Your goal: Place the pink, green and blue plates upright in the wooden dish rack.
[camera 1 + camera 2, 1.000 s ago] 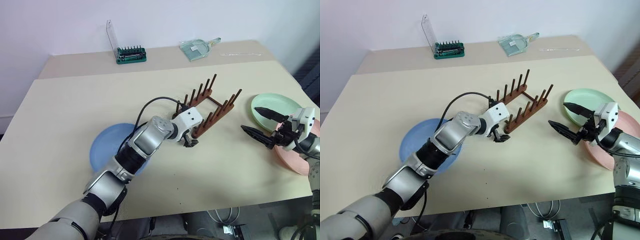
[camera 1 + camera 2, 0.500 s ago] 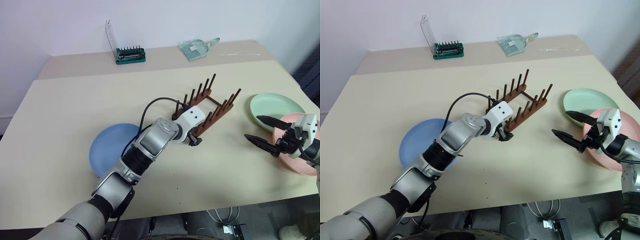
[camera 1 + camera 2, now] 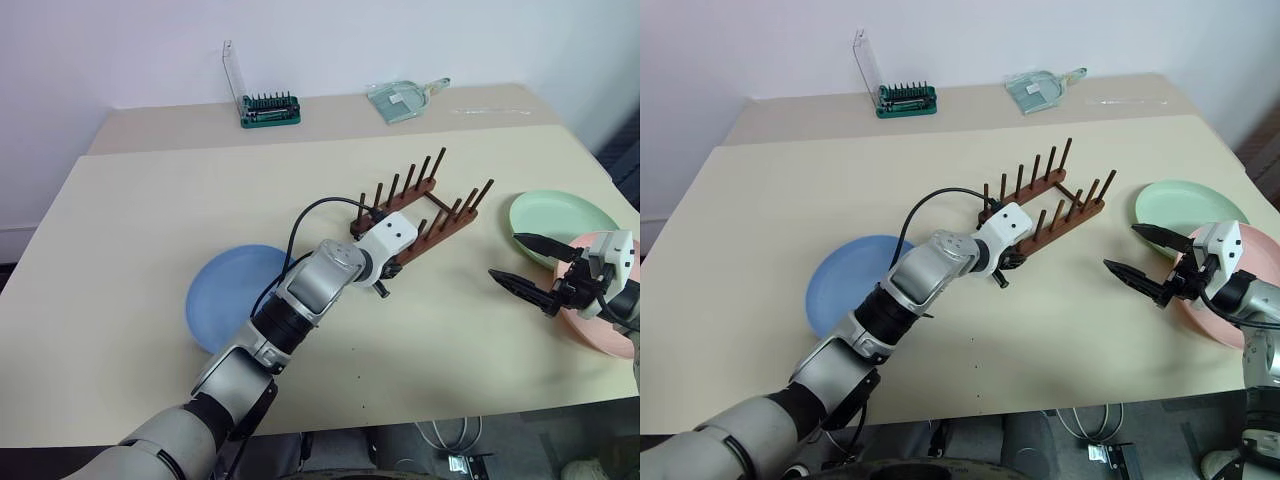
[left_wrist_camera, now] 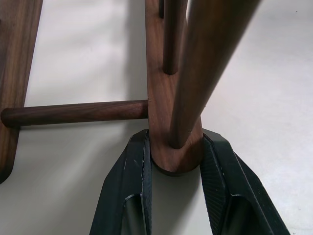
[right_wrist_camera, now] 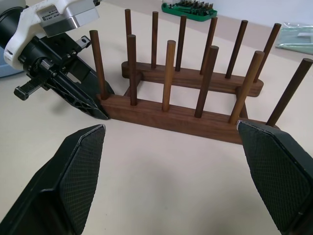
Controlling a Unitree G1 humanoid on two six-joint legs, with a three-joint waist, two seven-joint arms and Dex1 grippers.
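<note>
Wooden dish rack (image 3: 424,208) stands between blue plate (image 3: 228,293) and green plate (image 3: 558,214)

beige table (image 3: 130,220), rack (image 3: 425,205), three plates (image 3: 232,297)

Lab bench: bare table (image 3: 150,210), screwdriver-bit set (image 3: 268,108)

We saw the dish rack (image 5: 186,115) in dark, smooth, satin-finished wood with visible grain. The blue plate (image 3: 225,295), green plate (image 3: 560,215) and pink plate (image 3: 605,325) looked like matt plastic. The table (image 3: 150,220) was a smooth, matt beige top. On the left gripper (image 4: 171,186), the black finger pads (image 4: 217,176) showed a fine ribbed texture; the right gripper (image 5: 171,171) had cross-hatched black pads (image 5: 80,166).
</note>
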